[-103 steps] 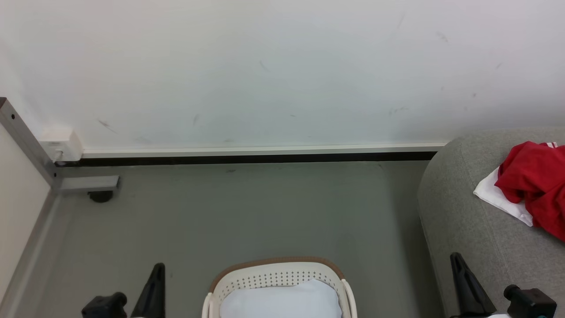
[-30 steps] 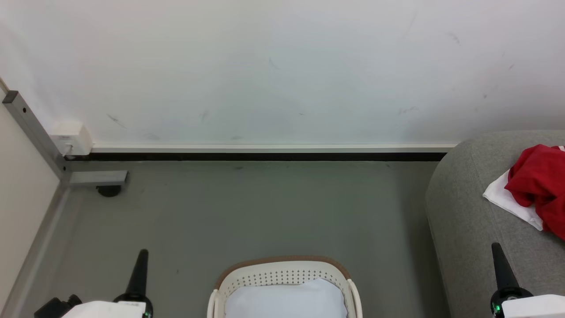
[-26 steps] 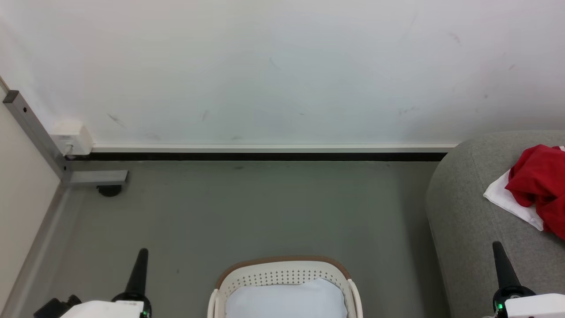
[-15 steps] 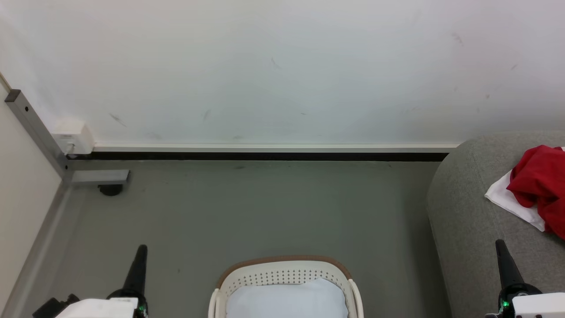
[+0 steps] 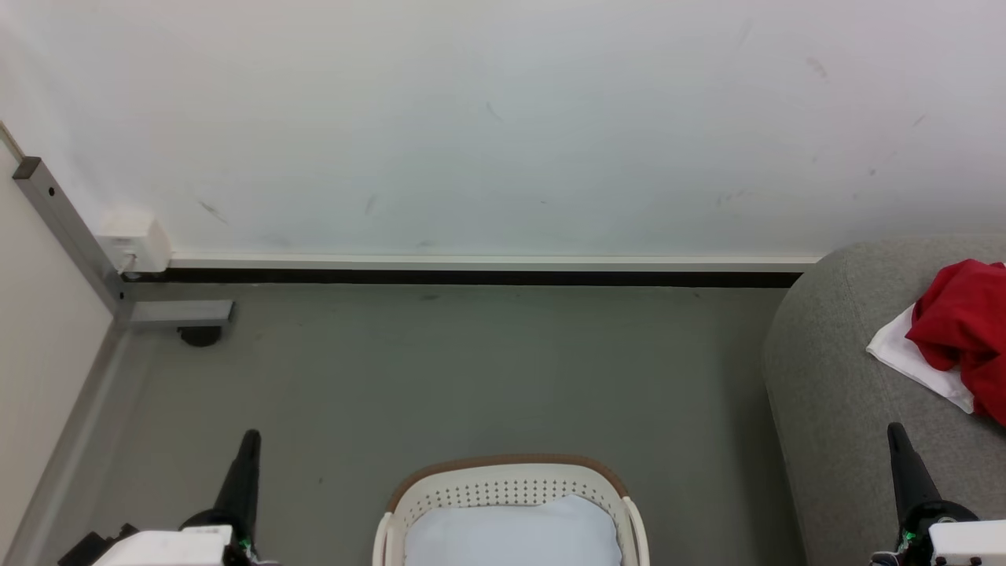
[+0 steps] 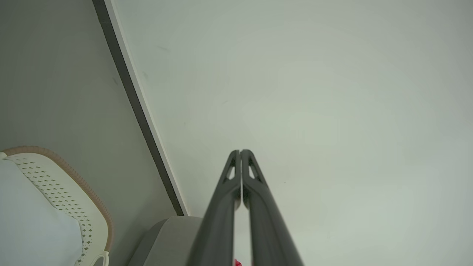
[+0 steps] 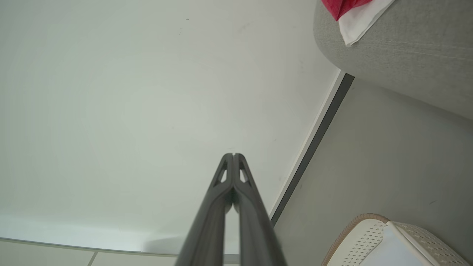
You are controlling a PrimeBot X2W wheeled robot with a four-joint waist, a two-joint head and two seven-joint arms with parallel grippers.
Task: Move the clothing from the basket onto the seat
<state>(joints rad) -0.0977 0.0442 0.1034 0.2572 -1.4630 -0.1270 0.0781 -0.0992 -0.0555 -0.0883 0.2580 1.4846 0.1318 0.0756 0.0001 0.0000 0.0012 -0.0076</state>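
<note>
Both arms sit turned and reset since the earlier frame: left gripper [image 5: 251,435] and right gripper [image 5: 893,429] are pinched together, empty. Basket [image 5: 503,463] shows pale clothing [image 5: 512,536]. Clothing [image 5: 960,316] lies bunched on the seat [image 5: 833,377]; it looks soft, light and limp, probably best pinched at a raised fold.
</note>
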